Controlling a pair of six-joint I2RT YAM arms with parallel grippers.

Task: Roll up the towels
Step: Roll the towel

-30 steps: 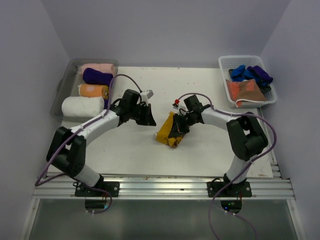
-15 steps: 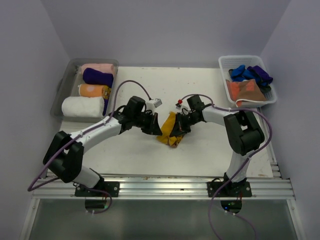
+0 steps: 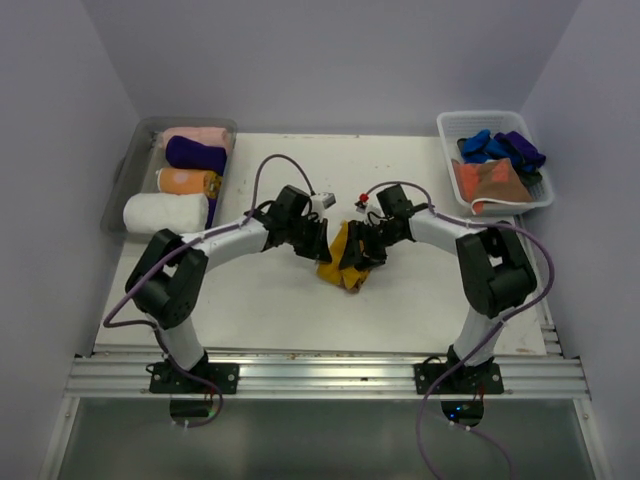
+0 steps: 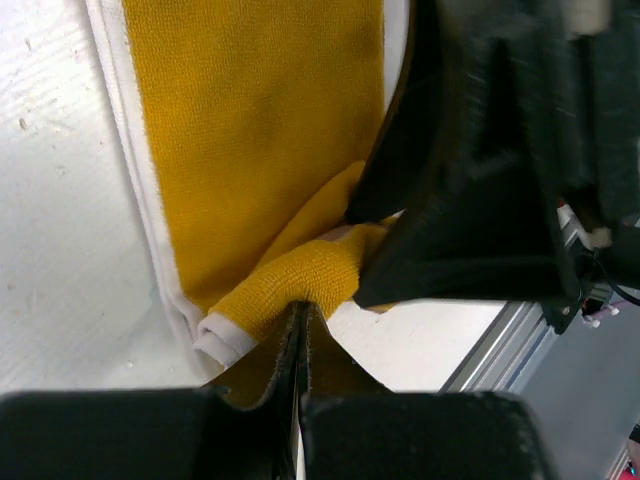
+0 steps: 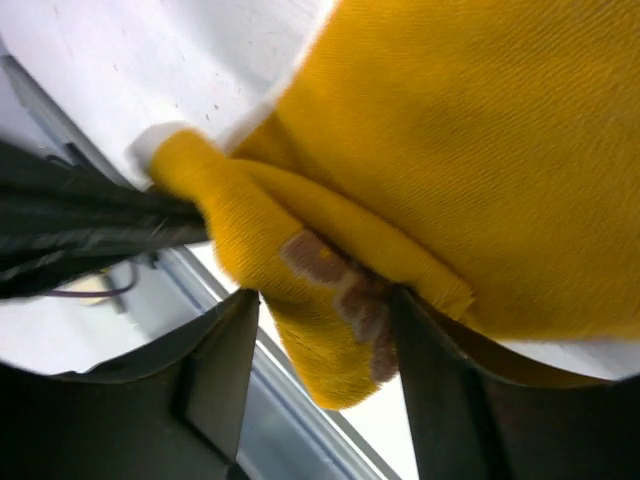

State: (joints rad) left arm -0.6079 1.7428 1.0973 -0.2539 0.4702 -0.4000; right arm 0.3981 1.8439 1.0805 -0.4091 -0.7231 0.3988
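1. The mustard yellow towel (image 3: 340,262) lay crumpled at the middle of the tabletop (image 3: 260,290), directly between the two arms.
2. The left gripper (image 3: 322,245) reached it from the left. Its jaws were pressed fully together.
3. In the left wrist view the closed tips (image 4: 300,320) touched a raised fold of the towel (image 4: 260,150), with its white-edged border just beside them. Whether any cloth was nipped between them cannot be told.
4. The right gripper (image 3: 356,257) came in from the right, over the towel's far side.
5. In the right wrist view its jaws (image 5: 325,295) stood about half apart. A bunched fold bearing a brownish mark (image 5: 340,290) sat in the gap, close against one finger (image 5: 440,400) and apart from the other, so it was straddled rather than clamped.
6. The two grippers faced each other closely across the same fold.
7. Rolled pink (image 3: 205,135), purple (image 3: 195,153), orange (image 3: 185,181) and white (image 3: 165,213) towels lay in the clear grey tray (image 3: 125,165) at far left.
8. Blue (image 3: 480,145) and rust-brown (image 3: 490,180) towels lay loose in the white basket (image 3: 497,118) at far right.
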